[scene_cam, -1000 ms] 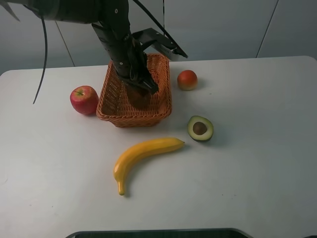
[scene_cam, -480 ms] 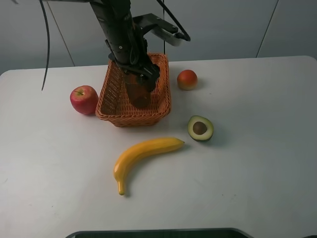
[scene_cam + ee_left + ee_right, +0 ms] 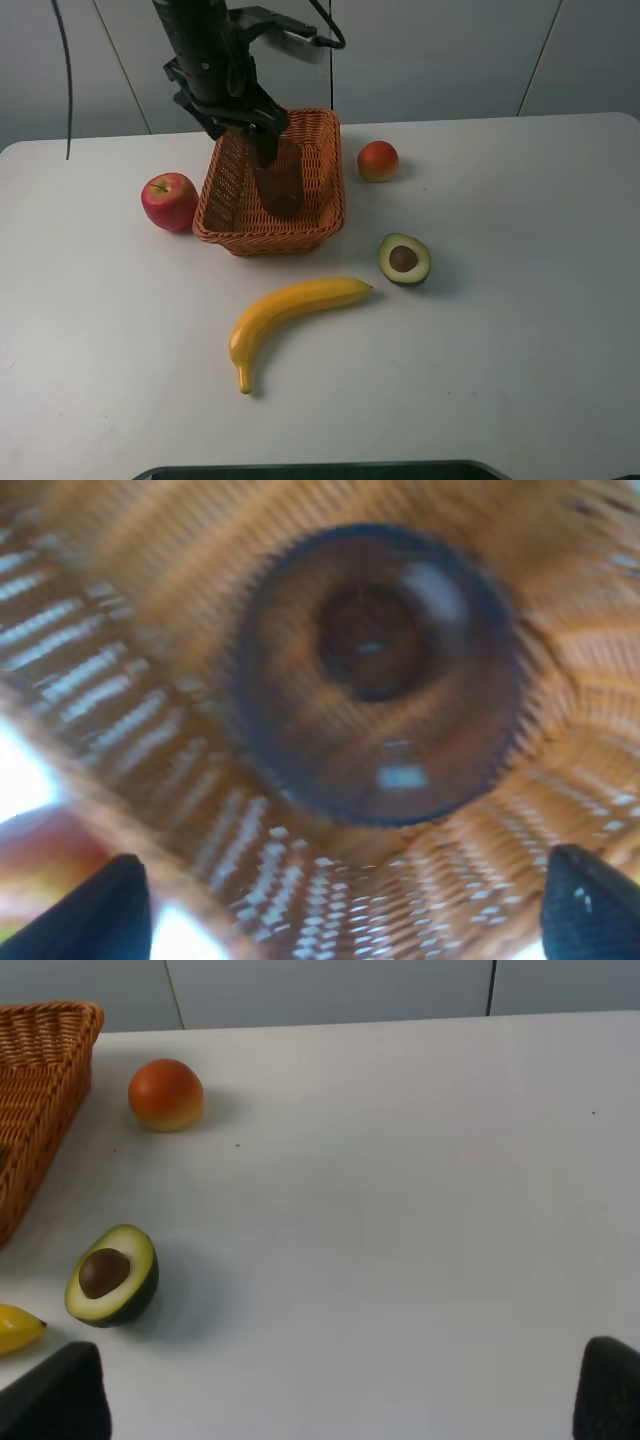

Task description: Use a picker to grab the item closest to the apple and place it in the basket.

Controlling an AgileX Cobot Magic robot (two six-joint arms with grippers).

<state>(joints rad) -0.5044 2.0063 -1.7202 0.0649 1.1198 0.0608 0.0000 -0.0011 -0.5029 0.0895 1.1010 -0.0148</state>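
Note:
A red apple [image 3: 170,201] lies on the white table just left of the orange wicker basket [image 3: 225,225]. Inside the basket stands a dark brown round item [image 3: 280,185], which the left wrist view shows from above [image 3: 375,670], blurred against the basket weave [image 3: 120,660]. My left gripper [image 3: 250,130] hangs over the basket's back left part, above the brown item; its jaws are open with nothing between them [image 3: 340,920]. My right gripper [image 3: 330,1395] is open and empty over bare table; the exterior high view does not show it.
A yellow banana [image 3: 290,310] lies in front of the basket. An avocado half [image 3: 404,258] sits to the basket's front right and an orange-red round fruit [image 3: 378,161] to its right. The table's far right holds only white surface [image 3: 420,1210].
My left gripper has risen out of the basket and shifted left and back. The brown item stays in the basket, let go. Nothing else on the table moved.

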